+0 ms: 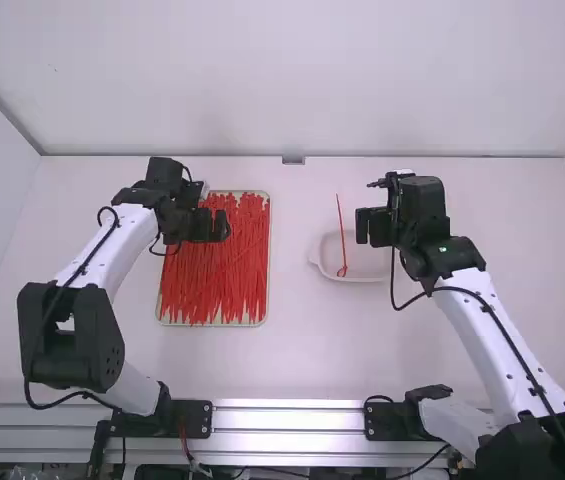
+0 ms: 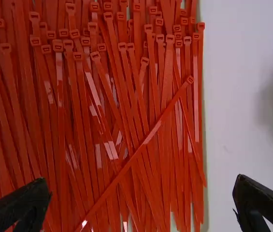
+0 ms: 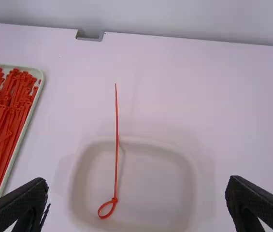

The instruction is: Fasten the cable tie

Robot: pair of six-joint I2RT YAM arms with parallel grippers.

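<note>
A: Fastened cable tie (image 3: 116, 125), what's it like?
B: Red, thin. One end is closed into a small loop that lies inside the white dish (image 1: 367, 277). The long tail runs straight out over the dish's far rim, pointing toward the table's back edge.
A: And the rest of the stock?
B: A heap of red ties (image 1: 217, 265) on the pale tray (image 1: 265, 215), well apart from the dish. All unfastened, mostly parallel, square heads bunched at one end. One loose tie (image 2: 141, 145) lies diagonally across the others.

A white matte table (image 1: 292, 340) has a small grey metal bracket (image 1: 293, 159) at its far edge and a ribbed aluminium rail (image 1: 282, 412) along its near edge.
</note>
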